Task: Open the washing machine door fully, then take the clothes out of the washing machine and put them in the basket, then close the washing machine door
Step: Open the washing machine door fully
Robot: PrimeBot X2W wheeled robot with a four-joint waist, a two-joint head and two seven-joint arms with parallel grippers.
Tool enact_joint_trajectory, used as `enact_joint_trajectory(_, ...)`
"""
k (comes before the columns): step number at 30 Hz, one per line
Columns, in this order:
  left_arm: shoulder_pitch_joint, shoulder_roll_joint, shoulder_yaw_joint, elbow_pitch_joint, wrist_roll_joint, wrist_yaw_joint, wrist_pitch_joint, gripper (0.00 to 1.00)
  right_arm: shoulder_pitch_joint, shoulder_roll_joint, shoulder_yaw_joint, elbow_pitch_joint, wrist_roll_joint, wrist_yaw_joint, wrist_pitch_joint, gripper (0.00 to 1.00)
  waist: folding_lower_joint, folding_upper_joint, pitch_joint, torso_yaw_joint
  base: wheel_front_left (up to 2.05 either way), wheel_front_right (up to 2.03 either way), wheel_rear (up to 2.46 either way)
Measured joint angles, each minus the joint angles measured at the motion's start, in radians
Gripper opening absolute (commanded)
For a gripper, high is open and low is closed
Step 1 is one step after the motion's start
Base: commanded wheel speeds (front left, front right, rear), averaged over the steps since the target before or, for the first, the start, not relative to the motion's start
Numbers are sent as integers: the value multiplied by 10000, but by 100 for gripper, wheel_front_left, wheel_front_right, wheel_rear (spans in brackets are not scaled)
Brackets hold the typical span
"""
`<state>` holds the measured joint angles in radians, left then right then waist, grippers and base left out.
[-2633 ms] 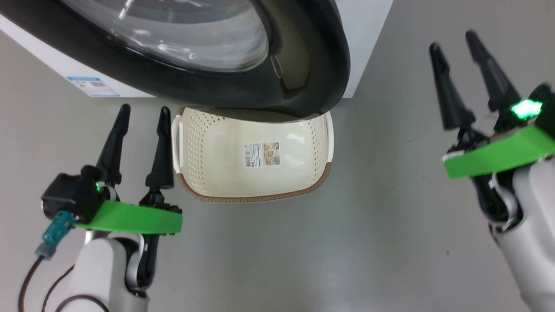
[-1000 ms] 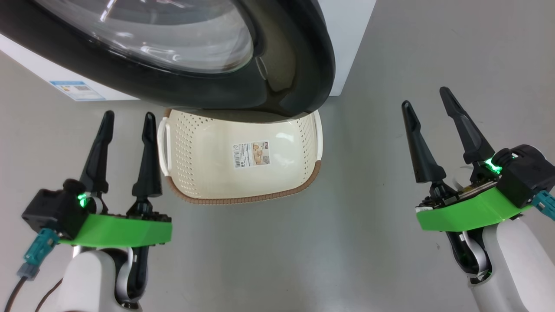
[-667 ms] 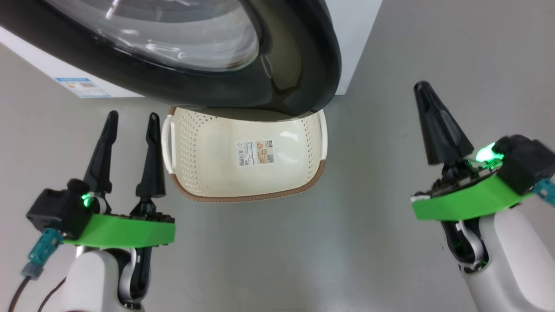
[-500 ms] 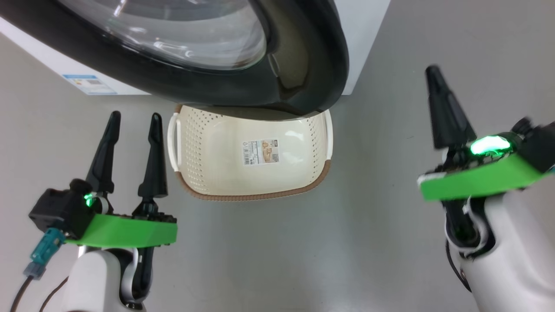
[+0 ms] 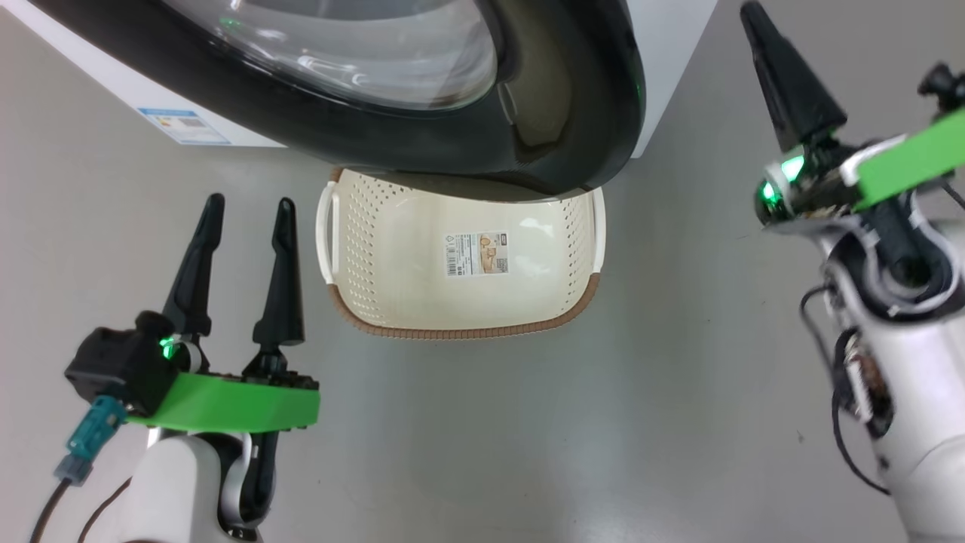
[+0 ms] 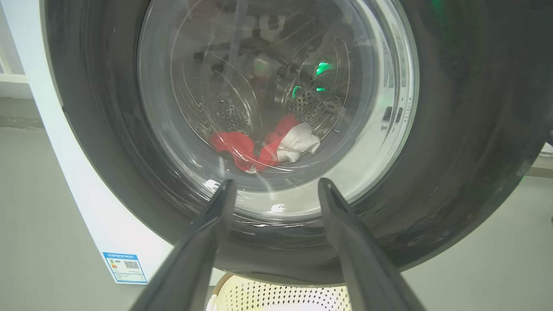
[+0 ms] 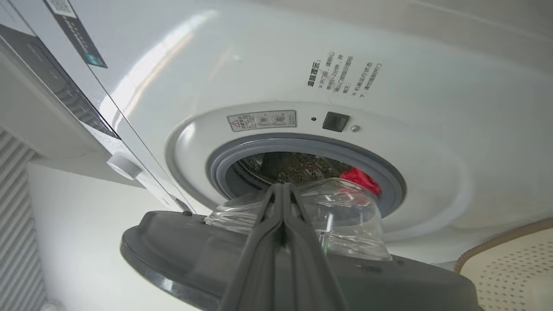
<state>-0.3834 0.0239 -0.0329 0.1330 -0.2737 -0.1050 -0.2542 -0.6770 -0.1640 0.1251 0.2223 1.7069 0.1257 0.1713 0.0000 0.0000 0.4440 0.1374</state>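
Grey floor [image 5: 482, 437] fills the lower frame. Centre, the basket [image 5: 467, 332] sits under the part-open washing machine door [image 5: 580, 113], ready for the clothes [image 6: 242, 149] inside the drum [image 6: 304, 103]. My left fingers [image 5: 280, 286] spread empty, lower left; my right fingers [image 5: 784, 83], upper right, are pressed together, perhaps to push the door.
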Motion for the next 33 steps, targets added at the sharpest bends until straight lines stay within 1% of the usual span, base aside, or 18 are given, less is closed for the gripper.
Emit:
enact_joint_trajectory(4, 0, -2, -59, 2, 8, 0, 0, 100, -630, -109, -119, 754, 1567, 0, 1670, 0, 0, 0, 13, 70, 0, 0, 0)
enact_joint_trajectory(7, 0, 0, -146, -4, 8, 2, 0, 100, -1124, -232, -19, 1289, 2399, -2, 2581, 0, 0, 0, 28, 119, 0, 0, 0)
enact_joint_trajectory(12, -1, 0, -326, -8, 10, 23, 0, 100, -1934, -537, 698, 2291, 3475, -2, 3781, 0, 0, 0, 33, 224, 0, 0, 0)
enact_joint_trajectory(15, -1, 0, -385, -10, 10, 38, 0, 100, -2337, -744, 1239, 2863, 3787, -2, 4282, 0, 0, 0, 44, 293, 0, 0, 0)
enact_joint_trajectory(18, -1, 0, -441, -6, 10, 86, 0, 100, -2738, -830, 1695, 3254, 4153, -2, 4589, 0, 0, 0, 58, 363, 0, 0, 0)
enact_joint_trajectory(24, -1, 0, -506, 4, 10, 125, 0, 100, -3363, -982, 2437, 3670, 4335, -2, 4978, 0, 0, 0, 94, 497, 0, 0, 0)
enact_joint_trajectory(29, -1, 0, -504, 56, 10, 167, 0, 100, -3401, -1139, 2767, 3687, 4399, 0, 5081, 0, 0, 0, 19, 531, 0, 0, 0)
enact_joint_trajectory(33, 1, 0, -487, 150, 10, 182, 0, 100, -3372, -1143, 2970, 3768, 4397, -2, 5049, 0, 0, 0, -182, 542, 0, 0, 0)
